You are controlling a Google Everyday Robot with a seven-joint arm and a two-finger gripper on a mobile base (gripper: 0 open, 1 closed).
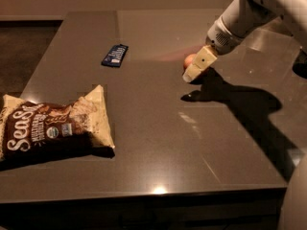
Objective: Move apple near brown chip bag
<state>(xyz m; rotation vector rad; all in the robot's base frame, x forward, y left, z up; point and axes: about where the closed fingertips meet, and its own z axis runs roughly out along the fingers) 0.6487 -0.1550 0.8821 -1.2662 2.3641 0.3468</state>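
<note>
The dark table (158, 128) fills most of the frame, its front edge running along the bottom and its left edge slanting up toward the upper left. A broad stretch of bare, smooth, faintly glossy top lies between the brown chip bag (48, 128) at lower left and the apple (188, 60) at upper right, well apart. The apple is small, round and red-orange, and mostly hidden behind the gripper (194, 70). This cream, blocky piece on a white arm reaches in from the upper right corner. Whether it is clamped on the apple cannot be told. The bag is crinkled, brown and cream, with white script. A flat blue bar (115, 55) lies at upper left of centre.
</note>
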